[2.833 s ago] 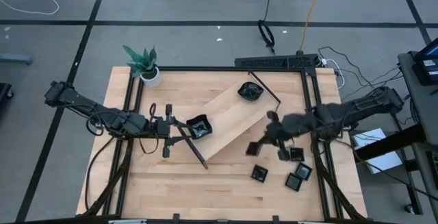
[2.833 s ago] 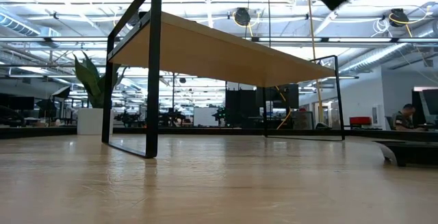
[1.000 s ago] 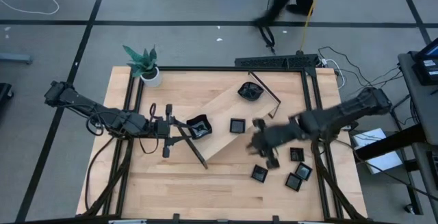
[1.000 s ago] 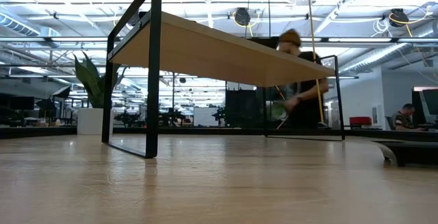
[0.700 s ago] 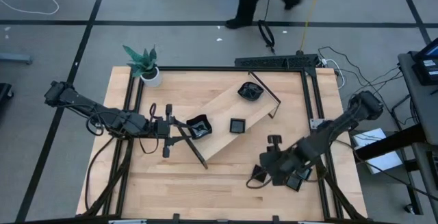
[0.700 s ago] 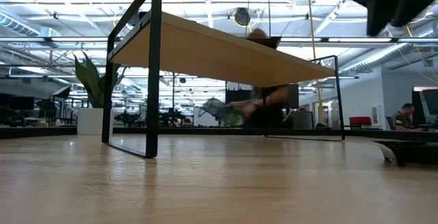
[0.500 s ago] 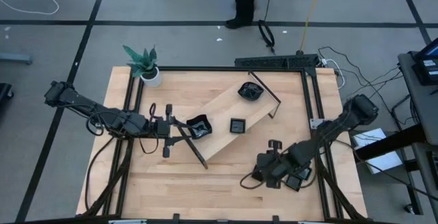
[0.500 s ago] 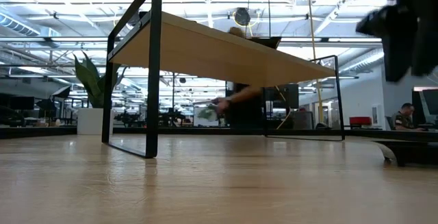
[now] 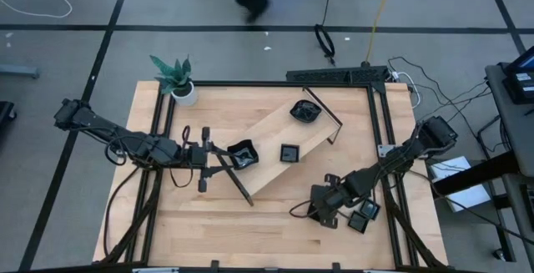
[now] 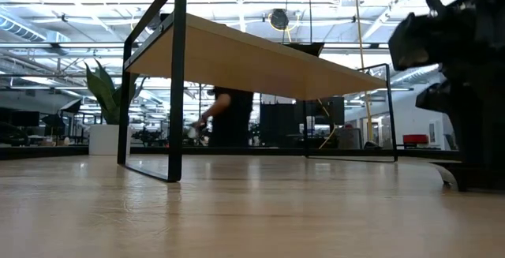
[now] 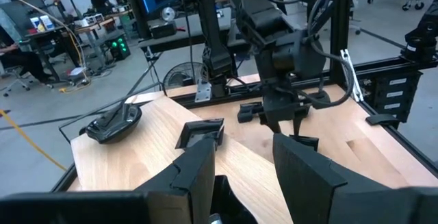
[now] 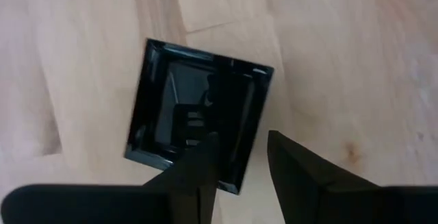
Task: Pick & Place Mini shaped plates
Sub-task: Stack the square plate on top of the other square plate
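Note:
The pale wooden tray [image 9: 271, 169] stands slantwise mid-table on its black end rails. It carries three black mini plates: a wavy one [image 9: 306, 111] at its far end, a square one [image 9: 289, 153] in the middle, and one [image 9: 242, 154] at its left end. My left gripper [image 9: 224, 154] is open and level at that last plate, whose dark edge [image 11: 219, 196] shows low between its fingers. My right gripper [image 9: 321, 210] points down, open, over a square plate [image 12: 198, 111] on the table. One finger is above the plate's hollow and the other is outside its edge. My right gripper comes from above with its fingers on either side of one edge [image 12: 252, 142] of the square plate, which lies flat on the table. I cannot tell whether a finger [image 12: 202, 166] touches it. Whether my left gripper touches the plate at the tray's left end, I cannot tell.
More square black plates [image 9: 364, 219] lie on the table beside my right gripper, near the right frame post. A potted plant [image 9: 177, 79] stands at the far left corner. A person [image 10: 229, 116] walks in the room behind the table.
My right gripper has swung from beside the tray's right side toward the table's near edge. It has sunk low over the square plates there, tipping down and rolling its wrist. A person has crossed behind the table from right to left.

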